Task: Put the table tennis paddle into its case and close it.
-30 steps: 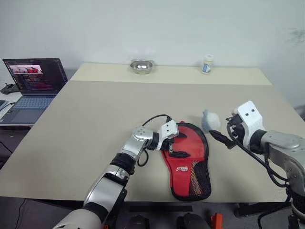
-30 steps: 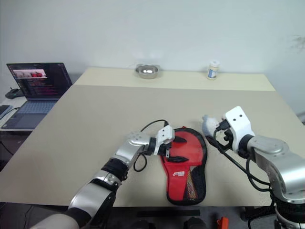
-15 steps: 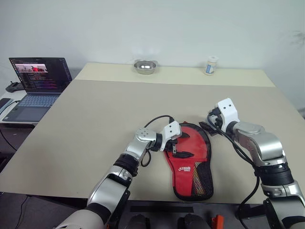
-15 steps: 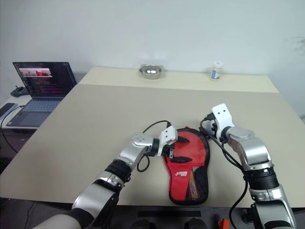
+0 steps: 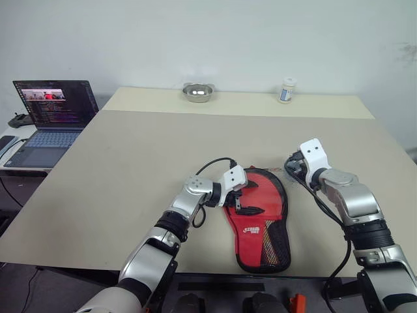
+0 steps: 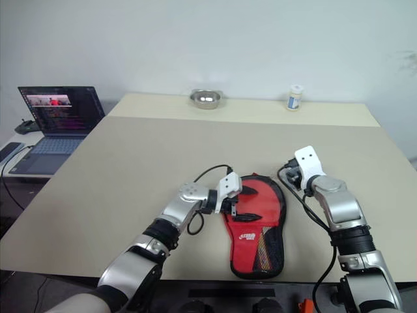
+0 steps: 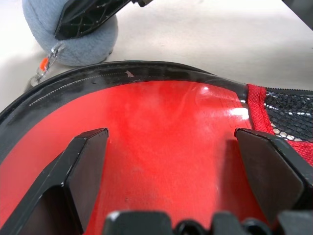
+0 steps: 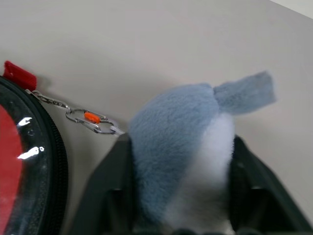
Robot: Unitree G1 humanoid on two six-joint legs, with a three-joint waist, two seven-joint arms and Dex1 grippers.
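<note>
1. The right tool (image 8: pixel 181 215) is clenched on a soft blue-grey and white plush charm (image 8: pixel 188 147); its two black fingers (image 8: pixel 105 191) press against the charm's sides, low over the beige worktop (image 5: pixel 130 156).
2. A thin metal chain with a small orange-marked clasp (image 8: pixel 90 120) runs from the charm to the black zipper edge of the case, beside a small red tab (image 8: pixel 19 74).
3. The left tool (image 7: pixel 178 171) is released, its black fingers (image 7: pixel 83 166) spread wide and resting on the glossy red face inside the case, one near each side of it.
4. The paddle-shaped soft case of red fabric with a black mesh pocket, white logo and black zipper edge (image 5: pixel 257 218) lies flat near the worktop's front edge, between the two arms, round end away from the robot and narrow end toward it.
5. The flat table tennis paddle with its round red rubber face (image 7: pixel 161 142) sits inside the case; its handle is hidden.
6. At the worktop's far edge stand a small metal bowl (image 5: pixel 196 92) and a white jar with a blue label (image 5: pixel 285 90), well apart.
7. An open laptop (image 5: pixel 49 114) sits on a lower surface to the left.
</note>
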